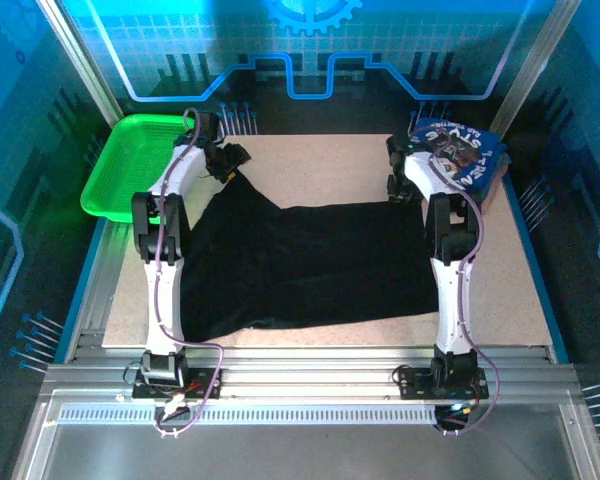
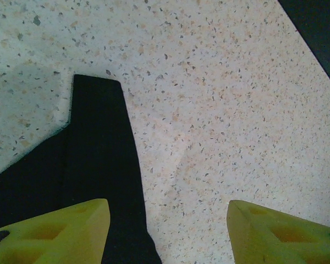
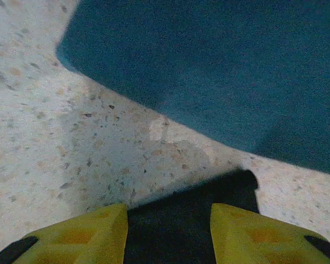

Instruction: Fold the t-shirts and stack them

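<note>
I see the unfolded t-shirt point(image 1: 310, 265) spread mid-table. Folded t-shirts point(image 1: 460, 160) sit far right; the basket point(image 1: 130, 165) far left.

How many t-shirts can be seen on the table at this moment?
At least 2. The black t-shirt lies spread across the table's middle, between both arms. The folded blue t-shirt with white lettering sits at the far right corner. More may lie hidden beneath it.

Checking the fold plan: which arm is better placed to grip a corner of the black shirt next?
Probably right: the black t-shirt lies between the right gripper fingers, while it sits beside the left gripper.
</note>
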You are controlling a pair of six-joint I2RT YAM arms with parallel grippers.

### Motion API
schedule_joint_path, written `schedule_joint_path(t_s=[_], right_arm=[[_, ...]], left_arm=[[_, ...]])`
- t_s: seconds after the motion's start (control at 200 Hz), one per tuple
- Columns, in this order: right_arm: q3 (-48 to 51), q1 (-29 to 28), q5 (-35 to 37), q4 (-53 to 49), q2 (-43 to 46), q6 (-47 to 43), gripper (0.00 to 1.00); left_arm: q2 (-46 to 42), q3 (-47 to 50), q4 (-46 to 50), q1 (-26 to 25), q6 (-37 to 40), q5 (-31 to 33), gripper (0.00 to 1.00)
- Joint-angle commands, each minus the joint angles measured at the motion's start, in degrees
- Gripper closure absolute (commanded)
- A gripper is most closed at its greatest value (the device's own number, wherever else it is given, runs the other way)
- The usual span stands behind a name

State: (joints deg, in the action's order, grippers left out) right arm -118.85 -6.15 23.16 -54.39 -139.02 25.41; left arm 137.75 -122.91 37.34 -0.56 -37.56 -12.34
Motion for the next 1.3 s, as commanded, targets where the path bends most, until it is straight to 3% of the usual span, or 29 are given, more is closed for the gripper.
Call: schedule_joint_path(t_s=[0.0, 0.24, 0.39, 0.57, 0.92, 1.096, 1.296], right_arm=[[-4.93, 0.53, 0.31, -7.69, -3.12, 0.28, 0.57], [-12.27, 1.95, -1.84, -15.13, -9.25, 1.31, 0.62], [-12.40, 2.32, -2.72, -15.91, -9.75, 1.35, 0.81], [-6.71, 2.79, -4.86, -9.89, -5.16, 1.59, 1.00], [0.98, 0.01, -7.76, -0.36, 3.84, 1.25, 1.00], [2.33, -0.97, -9.04, 0.25, 5.43, 0.61, 1.00], [4.44, -1.57, -10.28, 0.60, 8.14, 0.60, 1.00]], left_arm=[[-2.22, 0.73, 0.77, 0.56, -0.72, -0.80, 0.40], [-2.97, 2.23, -0.63, 0.55, -1.47, -1.11, 0.40], [-3.37, 3.09, -1.09, 0.56, -1.55, -1.17, 0.41], [-3.36, 2.91, -1.20, 0.47, -2.08, -0.73, 0.40], [1.35, -4.44, 5.26, -0.31, 0.09, 5.51, 0.40], [4.86, -9.57, 8.27, -0.77, 1.95, 10.75, 0.41], [9.43, -14.00, 8.83, -0.81, 2.47, 11.57, 0.41]])
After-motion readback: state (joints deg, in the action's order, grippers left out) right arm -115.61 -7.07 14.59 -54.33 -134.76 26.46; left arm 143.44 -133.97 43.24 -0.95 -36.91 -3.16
